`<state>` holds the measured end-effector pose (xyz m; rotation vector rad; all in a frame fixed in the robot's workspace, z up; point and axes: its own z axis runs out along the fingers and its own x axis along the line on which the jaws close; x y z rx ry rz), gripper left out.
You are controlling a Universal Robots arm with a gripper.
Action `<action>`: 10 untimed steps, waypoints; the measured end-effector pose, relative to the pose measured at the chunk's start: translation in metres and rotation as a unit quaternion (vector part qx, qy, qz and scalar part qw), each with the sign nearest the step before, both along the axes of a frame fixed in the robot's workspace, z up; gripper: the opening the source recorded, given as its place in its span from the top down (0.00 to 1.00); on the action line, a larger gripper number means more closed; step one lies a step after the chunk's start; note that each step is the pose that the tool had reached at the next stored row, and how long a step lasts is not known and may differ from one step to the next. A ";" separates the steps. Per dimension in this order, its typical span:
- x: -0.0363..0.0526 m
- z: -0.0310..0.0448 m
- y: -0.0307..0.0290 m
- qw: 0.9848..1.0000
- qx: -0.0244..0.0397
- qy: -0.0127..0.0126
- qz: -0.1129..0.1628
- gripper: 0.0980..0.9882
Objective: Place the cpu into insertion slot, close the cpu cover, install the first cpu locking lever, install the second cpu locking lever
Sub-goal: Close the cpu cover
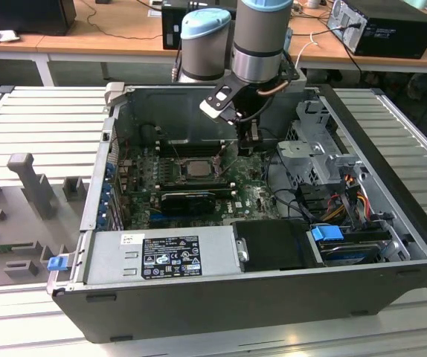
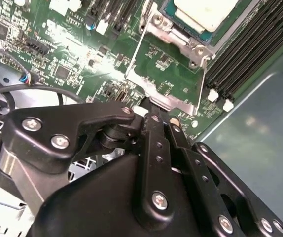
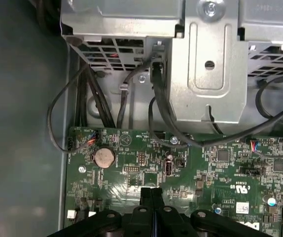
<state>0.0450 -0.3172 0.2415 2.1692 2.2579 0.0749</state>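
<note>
I see the cpu (image 2: 205, 11) lying flat in the insertion slot (image 2: 170, 15), its pale top uncovered in the second wrist view. The cpu cover (image 2: 135, 54) is swung open, away from the socket and off the chip, with green board showing through its frame. The gripper (image 2: 149, 114) sits at the cover's outer edge. In the first wrist view its fingers (image 3: 145, 197) are pressed together with no gap, but I cannot tell whether they pinch the cover's lip. Black memory slots (image 2: 250, 44) run beside the socket. The motherboard (image 3: 131, 173) carries a coin battery (image 3: 103, 157) near a metal drive cage (image 3: 208, 74), all inside the open computer case (image 1: 273, 297).
</note>
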 end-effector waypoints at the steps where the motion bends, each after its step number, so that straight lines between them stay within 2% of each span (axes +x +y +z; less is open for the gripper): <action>1: -0.0018 0.0000 0.0000 1.000 0.000 0.000 0.000 0.99; 4: -0.0067 0.0000 0.0000 1.000 0.000 0.000 0.000 0.99; 6: -0.0153 0.0000 0.0000 1.000 0.000 0.000 0.000 0.99; 10: -0.0248 0.0000 0.0000 1.000 0.000 0.000 0.000 0.99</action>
